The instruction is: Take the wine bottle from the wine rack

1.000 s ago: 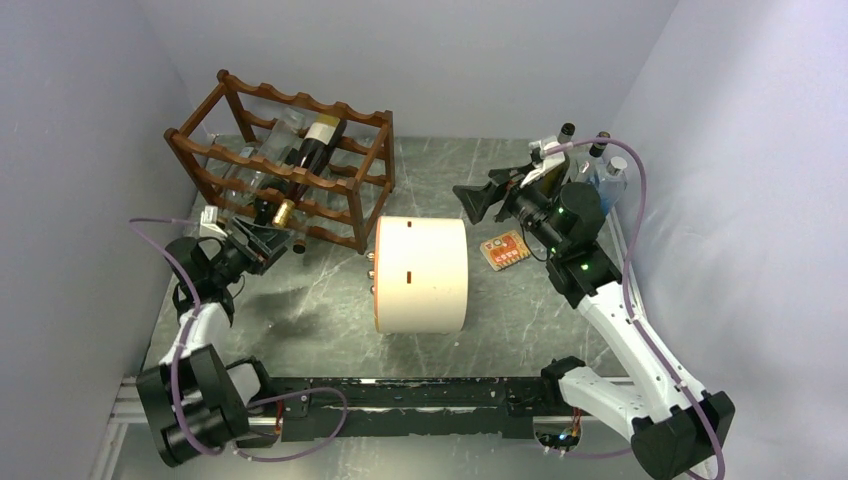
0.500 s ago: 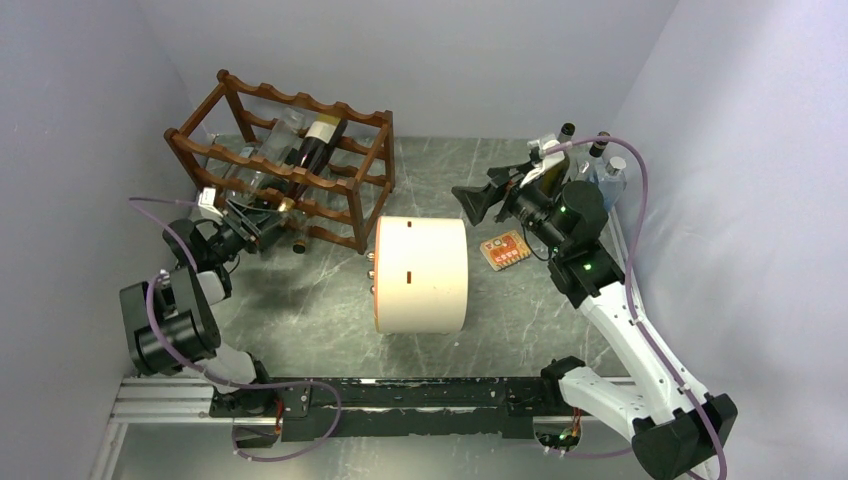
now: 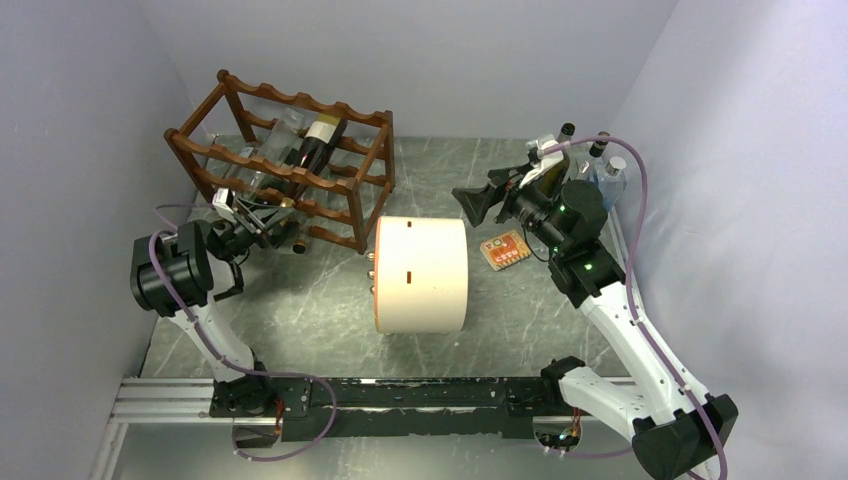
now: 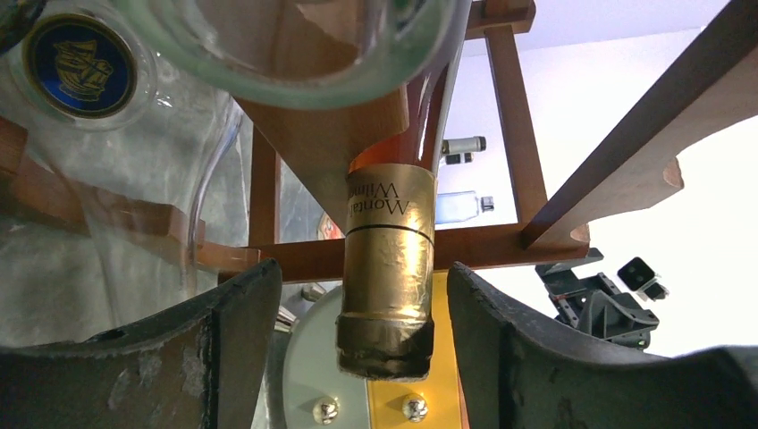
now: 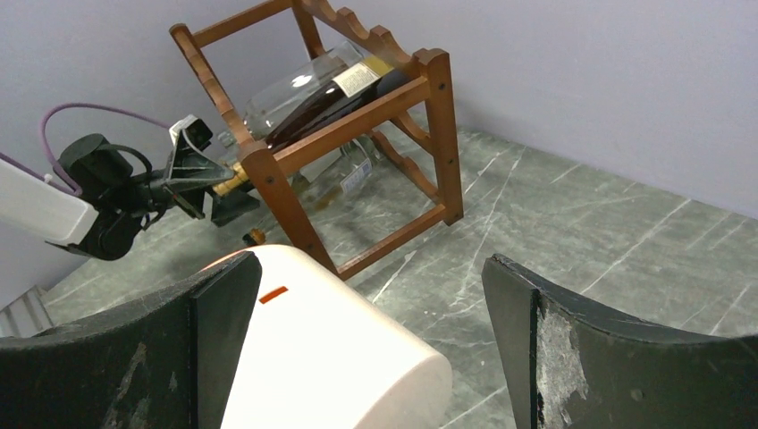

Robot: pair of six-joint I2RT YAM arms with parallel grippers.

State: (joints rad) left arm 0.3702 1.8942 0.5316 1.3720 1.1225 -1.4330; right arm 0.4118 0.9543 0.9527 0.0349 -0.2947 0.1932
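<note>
The reddish-brown wine rack (image 3: pixel 300 100) stands at the back left of the table. A dark wine bottle (image 3: pixel 318 140) with a cream label lies slanted in it, gold-foiled neck pointing out the near side. My left gripper (image 3: pixel 262 215) is at that neck. In the left wrist view the gold neck (image 4: pixel 389 259) hangs between the two fingers of the left gripper (image 4: pixel 362 277), with a gap on each side, under a rack rail (image 4: pixel 483 246). My right gripper (image 3: pixel 475 203) hovers open above the table, away from the rack (image 5: pixel 444 134), holding nothing.
A cream cylinder (image 3: pixel 420 275) lies on its side mid-table, right of the rack. Clear glass bottles (image 3: pixel 262 160) lie in the rack beside the wine bottle. An orange card (image 3: pixel 505 250) lies on the table; several bottles (image 3: pixel 595 165) stand at the back right.
The left arm has swung toward the rack, bringing its gripper over the bottle's gold neck, and its jaws have narrowed. The right arm has not moved.
</note>
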